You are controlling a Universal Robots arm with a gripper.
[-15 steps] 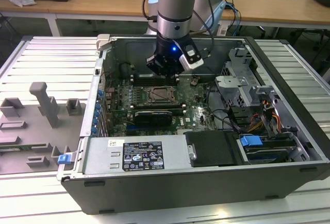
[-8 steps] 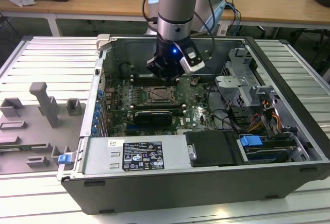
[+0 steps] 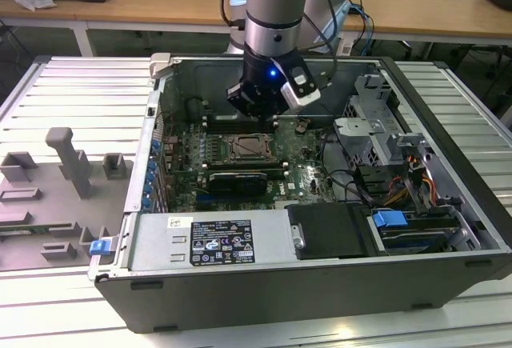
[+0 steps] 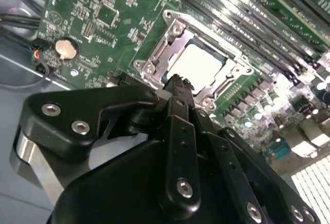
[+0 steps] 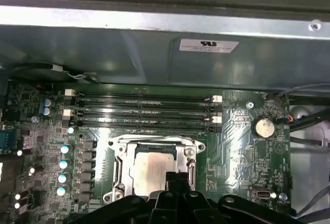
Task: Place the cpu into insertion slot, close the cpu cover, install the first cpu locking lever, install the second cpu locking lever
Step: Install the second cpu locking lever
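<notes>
Silver cpu (image 5: 153,168) sits seated in the slot (image 4: 154,62) with the cover (image 5: 119,158) down around it, and the gripper (image 4: 177,82), fingers pressed together with nothing between them, hovers at the socket's edge, seemingly placed to work a lever.

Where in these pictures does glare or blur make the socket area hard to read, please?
In the second wrist view, the cpu top is washed out by glare and the claw looms dark. In the first wrist view, the cpu is dimmer and soft. In the exterior view, the insertion slot sits in shade.
</notes>
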